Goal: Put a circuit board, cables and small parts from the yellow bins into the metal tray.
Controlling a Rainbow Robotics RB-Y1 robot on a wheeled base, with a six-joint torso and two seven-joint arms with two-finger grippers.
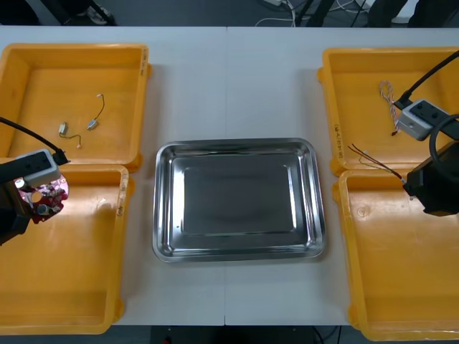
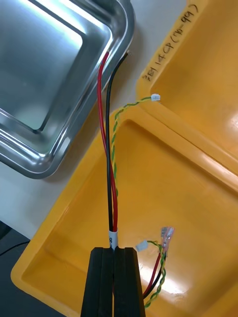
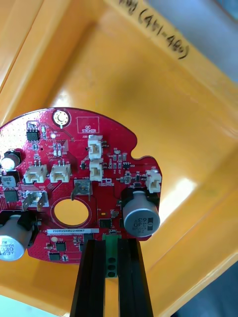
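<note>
- The round red circuit board (image 3: pixel 84 183) is held over the near left yellow bin (image 1: pixel 64 279), its component side turned to the wrist camera and a large round hole near its middle.
- The left gripper (image 3: pixel 111 245) has it by the edge, with its jaws clamped on a small green tab (image 3: pixel 111 257) at the board's rim.
- Across the way, the right gripper (image 2: pixel 114 250) has its jaws pinched on a red and black cable (image 2: pixel 110 163), with a twisted yellow and green cable (image 2: pixel 118 111) wound loosely around it.
- That bundle runs out from the jaws across the corner of the near right yellow bin (image 2: pixel 163 198), and its bare ends point at the corner of the metal tray (image 2: pixel 49 166).
- The yellow and green cable's white plug (image 2: pixel 155 98) sits over the rim where the two right bins meet.
- The tray lies bare and shiny in the middle of the counter (image 1: pixel 229 79), between the bins.
- The far left yellow bin (image 1: pixel 43 79) has a few small metal parts (image 1: pixel 63 129) on thin wires scattered on its floor.
- The far right yellow bin (image 1: pixel 358 86) holds a twisted blue and white cable (image 1: pixel 387 92).
</note>
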